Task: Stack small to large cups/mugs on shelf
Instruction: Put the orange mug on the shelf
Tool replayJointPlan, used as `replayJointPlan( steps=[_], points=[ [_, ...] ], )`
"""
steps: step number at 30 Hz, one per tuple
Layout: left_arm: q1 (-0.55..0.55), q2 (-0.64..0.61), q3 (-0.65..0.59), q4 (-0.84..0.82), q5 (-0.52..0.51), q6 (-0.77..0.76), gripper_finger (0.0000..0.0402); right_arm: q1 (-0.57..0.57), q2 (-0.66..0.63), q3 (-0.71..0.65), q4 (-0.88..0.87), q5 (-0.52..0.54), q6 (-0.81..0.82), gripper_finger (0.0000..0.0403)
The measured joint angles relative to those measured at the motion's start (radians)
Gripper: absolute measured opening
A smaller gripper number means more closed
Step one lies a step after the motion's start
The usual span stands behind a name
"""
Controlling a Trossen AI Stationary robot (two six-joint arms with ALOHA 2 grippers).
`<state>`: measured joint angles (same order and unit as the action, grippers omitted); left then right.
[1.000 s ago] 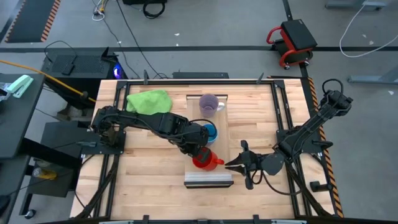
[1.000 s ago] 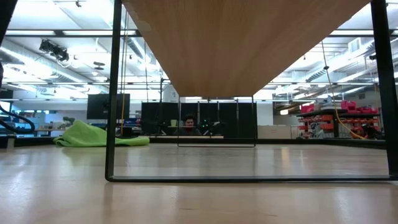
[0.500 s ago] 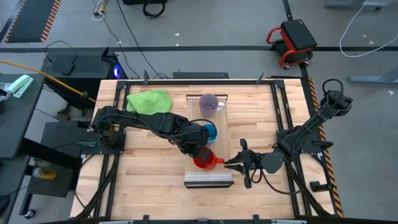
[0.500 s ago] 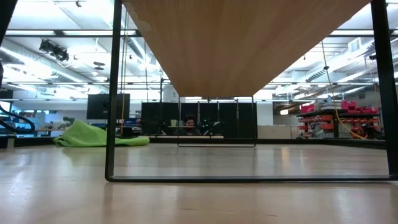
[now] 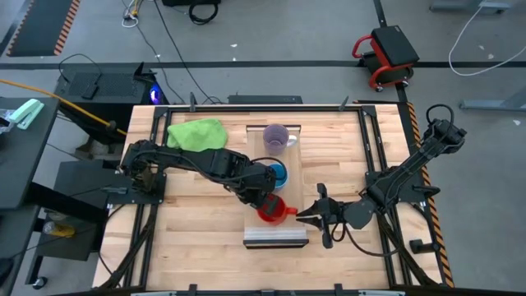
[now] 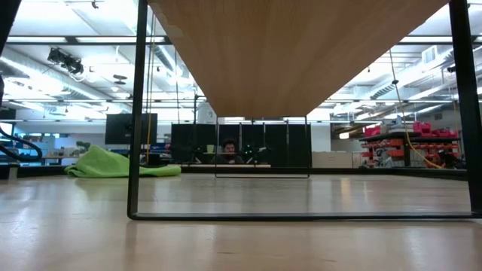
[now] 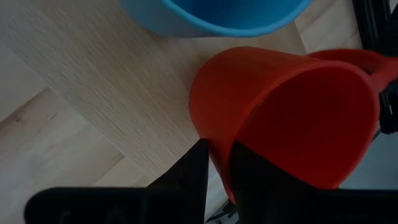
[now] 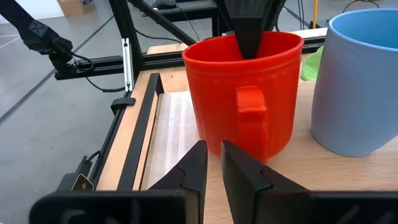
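Note:
The shelf point(image 5: 255, 232) is a long light-wood board, raised on black legs point(image 6: 135, 113), with a grey strip point(image 5: 275, 239) at its near end. On it stand a purple mug point(image 5: 277, 136) at the far end, a blue cup point(image 5: 279, 174) in the middle, and a red mug point(image 5: 269, 212) near the strip. My left gripper point(image 5: 267, 201) is slightly open at the red mug. My right gripper point(image 5: 302, 218) is slightly open, level with the mug's handle point(image 8: 251, 118) and right beside it; whether it touches the handle, I cannot tell. My left gripper is loosely astride the red mug's rim point(image 7: 214, 146), on the side away from the handle. One finger point(image 8: 249, 28) is inside the mug and one finger point(image 7: 194, 171) outside. The fingers come from above, pointing down. The mug is upright; whether its base rests on the shelf, I cannot tell.
A green cloth point(image 5: 197, 133) lies on the tabletop at the far left and also shows in the low view point(image 6: 120, 162). Black frame rails point(image 5: 374, 164) run along the table's edges. Bare tabletop lies either side of the shelf.

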<state>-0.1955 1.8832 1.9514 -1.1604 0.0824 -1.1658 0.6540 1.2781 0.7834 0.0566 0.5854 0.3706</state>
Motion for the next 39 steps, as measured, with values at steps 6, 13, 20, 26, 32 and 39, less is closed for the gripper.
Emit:
replayJointPlan(
  steps=[6, 13, 20, 26, 32, 39],
  points=[
    [0.0, 0.0, 0.0, 0.034, 0.013, 0.004, 0.0083, 0.0, 0.0, 0.0, -0.005, 0.0, 0.0, 0.0054],
    [0.0, 0.0, 0.0, 0.043, 0.018, 0.005, 0.0098, 0.0, 0.0, 0.0, -0.006, 0.0, 0.001, 0.0054],
    [0.0, 0.0, 0.0, 0.044, 0.02, 0.01, 0.0101, 0.0, 0.0, 0.0, -0.008, 0.0, 0.001, 0.0054],
    [0.0, -0.008, 0.0, 0.066, 0.02, 0.01, 0.0103, 0.0, 0.0, 0.0, -0.009, 0.0, 0.001, 0.0054],
    [0.0, -0.015, 0.0, 0.074, 0.02, 0.01, 0.0105, 0.0, 0.0, 0.0, -0.014, 0.0, 0.002, 0.0054],
    [0.001, -0.015, 0.0, 0.069, 0.022, 0.023, 0.0107, 0.001, 0.0, 0.0, -0.015, -0.001, 0.005, 0.0054]
  ],
)
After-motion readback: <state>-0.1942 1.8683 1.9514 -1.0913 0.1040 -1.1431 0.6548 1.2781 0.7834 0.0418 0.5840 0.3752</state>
